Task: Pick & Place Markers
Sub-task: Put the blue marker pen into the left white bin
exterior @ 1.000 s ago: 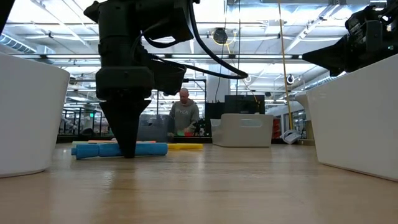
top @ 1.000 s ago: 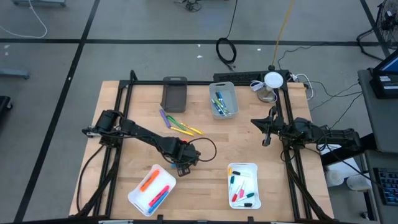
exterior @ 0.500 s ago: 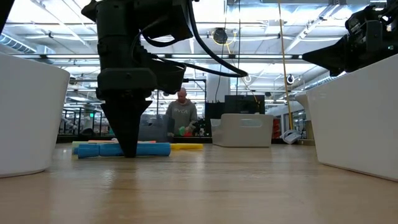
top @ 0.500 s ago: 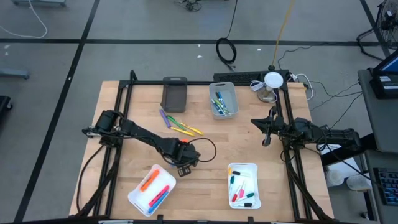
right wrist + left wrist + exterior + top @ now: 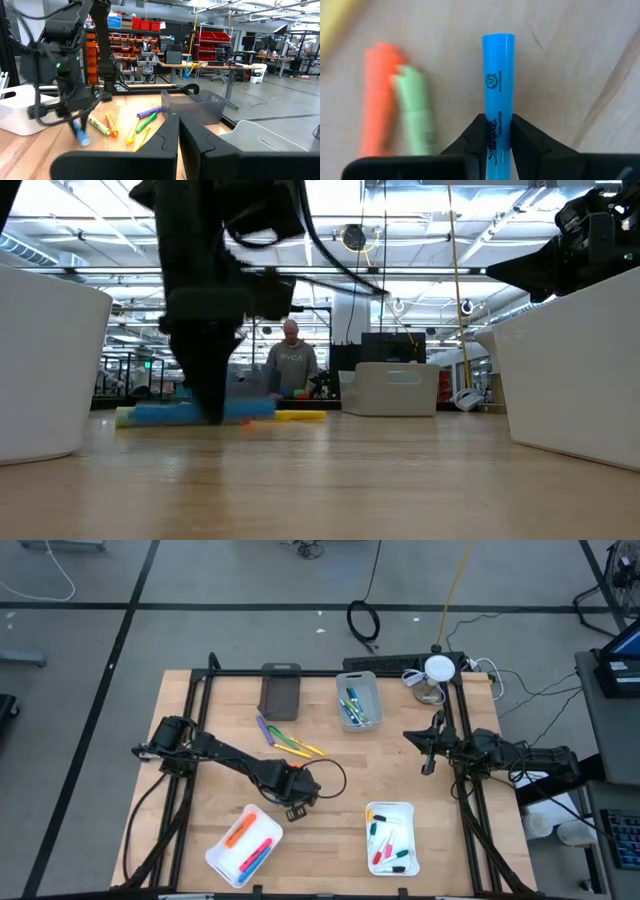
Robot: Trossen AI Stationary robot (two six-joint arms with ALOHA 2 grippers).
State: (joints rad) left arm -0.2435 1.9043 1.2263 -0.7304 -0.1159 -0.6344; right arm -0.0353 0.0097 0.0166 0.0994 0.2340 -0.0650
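My left gripper [image 5: 297,802] stands in the table's middle, near the white tray [image 5: 219,858], and is shut on a chunky blue marker [image 5: 498,80]. The low view shows that marker [image 5: 200,411] lying level under the dark fingers [image 5: 205,385]. Purple, green, yellow and orange markers [image 5: 290,743] lie flat on the wood farther back. My right gripper [image 5: 428,755] waits over the table's right side, shut and empty; its fingers [image 5: 167,131] show closed in the right wrist view. My left gripper pinches the blue marker's barrel [image 5: 498,125] between its two fingers, at the printed part near its middle. The fingers [image 5: 522,137] come from above, pointing down, and lie across the marker. The marker stays about level, just above the table.
The near-left white tray holds orange, pink and blue markers [image 5: 250,843]. Another white tray [image 5: 408,812] at the near right holds thin markers. A light grey bin [image 5: 372,680] with markers and a dark bin [image 5: 281,690] stand at the far edge. A person [image 5: 290,365] stands beyond the table.
My left gripper has risen a little, still shut on the blue marker. The marker, which lay low on the table a second ago, now sits slightly higher and has shifted a bit sideways in the low view. My right arm has kept still.
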